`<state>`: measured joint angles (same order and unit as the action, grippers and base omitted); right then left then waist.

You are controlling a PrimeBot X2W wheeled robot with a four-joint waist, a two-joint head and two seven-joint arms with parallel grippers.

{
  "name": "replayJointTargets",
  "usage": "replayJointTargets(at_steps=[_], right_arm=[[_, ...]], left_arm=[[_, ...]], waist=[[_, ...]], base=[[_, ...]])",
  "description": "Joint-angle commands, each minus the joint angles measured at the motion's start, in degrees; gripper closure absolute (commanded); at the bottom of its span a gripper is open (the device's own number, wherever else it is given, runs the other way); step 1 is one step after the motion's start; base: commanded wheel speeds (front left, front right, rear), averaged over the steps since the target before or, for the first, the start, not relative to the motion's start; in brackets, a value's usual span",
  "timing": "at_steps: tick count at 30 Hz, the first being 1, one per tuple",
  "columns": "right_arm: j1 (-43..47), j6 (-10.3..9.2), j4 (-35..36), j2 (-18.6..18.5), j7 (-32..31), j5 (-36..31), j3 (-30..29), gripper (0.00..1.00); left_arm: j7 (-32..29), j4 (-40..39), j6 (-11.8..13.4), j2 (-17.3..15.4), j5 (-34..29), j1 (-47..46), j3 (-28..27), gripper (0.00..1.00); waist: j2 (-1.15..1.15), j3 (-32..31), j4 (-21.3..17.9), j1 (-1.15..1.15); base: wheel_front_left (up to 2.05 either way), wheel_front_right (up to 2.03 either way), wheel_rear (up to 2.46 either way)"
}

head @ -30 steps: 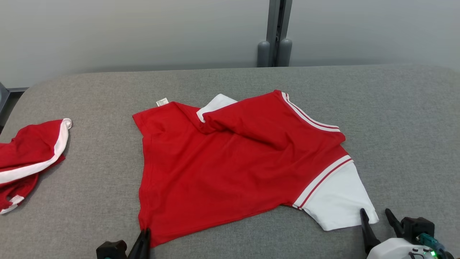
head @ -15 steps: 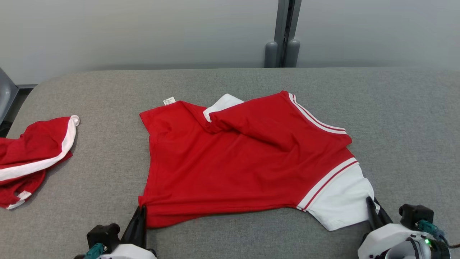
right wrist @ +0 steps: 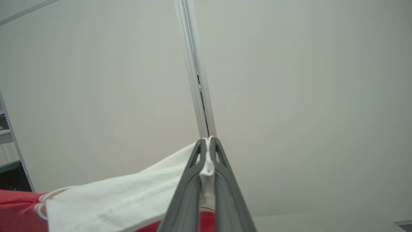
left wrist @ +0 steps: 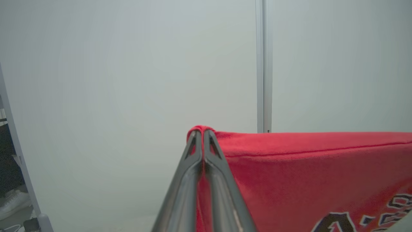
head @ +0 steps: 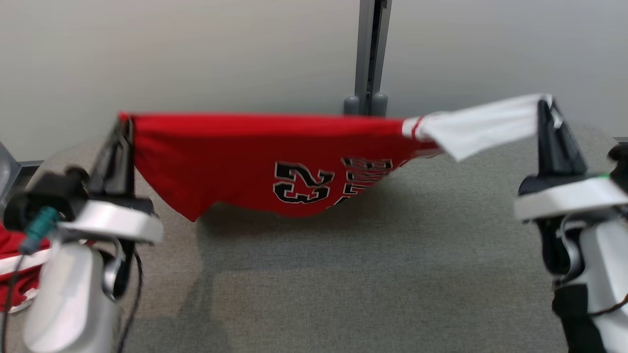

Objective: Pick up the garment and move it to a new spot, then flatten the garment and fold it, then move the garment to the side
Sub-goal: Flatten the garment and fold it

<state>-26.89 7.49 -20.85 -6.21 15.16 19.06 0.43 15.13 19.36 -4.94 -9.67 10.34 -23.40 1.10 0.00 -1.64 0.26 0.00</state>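
Red corner of the garment (head: 235, 147) sits pinched tight in the left gripper (head: 123, 123), and the right gripper (head: 542, 105) clamps the white sleeve (head: 481, 125). It hangs above the grey table (head: 343, 284), long axis running side to side between the arms, neither nearer.

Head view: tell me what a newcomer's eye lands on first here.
A red fabric jersey with black lettering hangs stretched in mid-air above the grey cloth table, centre frame. The left gripper pinches its red corner at left; the right gripper pinches its white sleeve at upper right.
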Motion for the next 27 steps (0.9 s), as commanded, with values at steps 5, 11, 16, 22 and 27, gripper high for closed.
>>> replayJointTargets(at_steps=[5, 11, 16, 22, 27], right_arm=[[-7.9, 0.00, 2.9, -3.3, 0.0, 2.6, 0.9, 1.00], [-16.1, 0.00, 1.6, -6.0, -2.9, 2.8, 1.3, 1.00], [-22.5, 0.00, -1.8, -5.9, -4.3, 1.4, 1.5, 1.00], [-38.9, 0.00, -9.5, -5.6, -1.6, -3.9, 0.3, 1.00], [-50.6, 0.00, -13.7, -5.9, 0.0, -9.2, -0.6, 1.00]], left_arm=[[0.0, -0.5, -0.7, -4.0, -1.1, -9.2, -1.1, 1.00], [-4.1, 1.3, -1.2, -6.2, -1.3, -16.6, 0.5, 1.00], [-5.6, 3.9, -1.7, -6.0, -1.0, -21.5, 2.5, 1.00], [-2.6, 11.4, -1.7, -6.6, -3.6, -36.3, 5.5, 1.00], [-0.3, 16.1, -0.5, -6.9, -5.1, -47.5, 5.6, 1.00]], waist=[[0.00, -0.2, -0.9, 0.00], [0.00, 4.3, -1.0, 0.00], [0.00, 11.1, -1.0, 0.00], [0.00, 20.8, -1.4, 0.00], [0.00, 24.1, -2.1, 0.00]], base=[[0.00, 0.00, 0.00], [0.00, 0.00, 0.00], [0.00, 0.00, 0.00], [0.00, 0.00, 0.00], [0.00, 0.00, 0.00]])
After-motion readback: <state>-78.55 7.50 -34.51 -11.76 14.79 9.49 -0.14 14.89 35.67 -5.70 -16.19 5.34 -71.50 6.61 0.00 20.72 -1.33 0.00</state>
